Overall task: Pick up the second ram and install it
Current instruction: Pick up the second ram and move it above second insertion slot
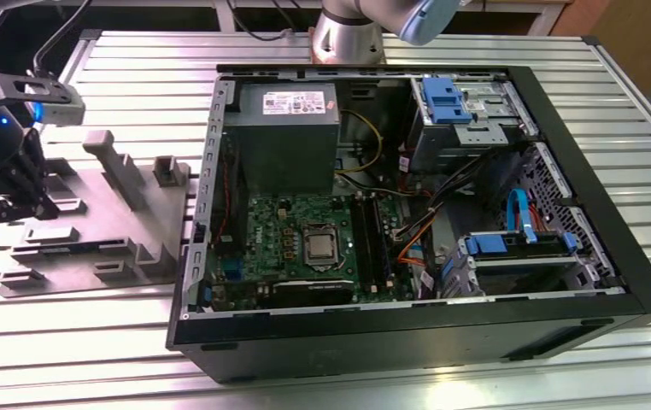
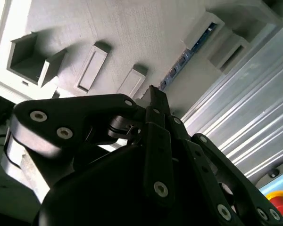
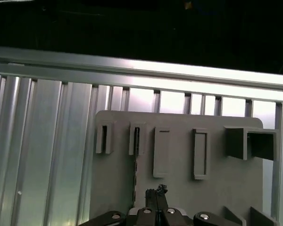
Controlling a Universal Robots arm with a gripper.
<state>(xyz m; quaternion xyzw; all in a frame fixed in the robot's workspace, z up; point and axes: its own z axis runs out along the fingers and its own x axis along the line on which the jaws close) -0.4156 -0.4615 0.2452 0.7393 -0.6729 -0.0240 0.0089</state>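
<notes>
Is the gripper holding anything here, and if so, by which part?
Nothing is held. The gripper is shut and empty, close to the second ram, which stands on edge in the gray tray.

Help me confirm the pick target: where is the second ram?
In the first wrist view the second ram lies on the gray holder tray, one end in a slotted block, close to the gripper.
</notes>
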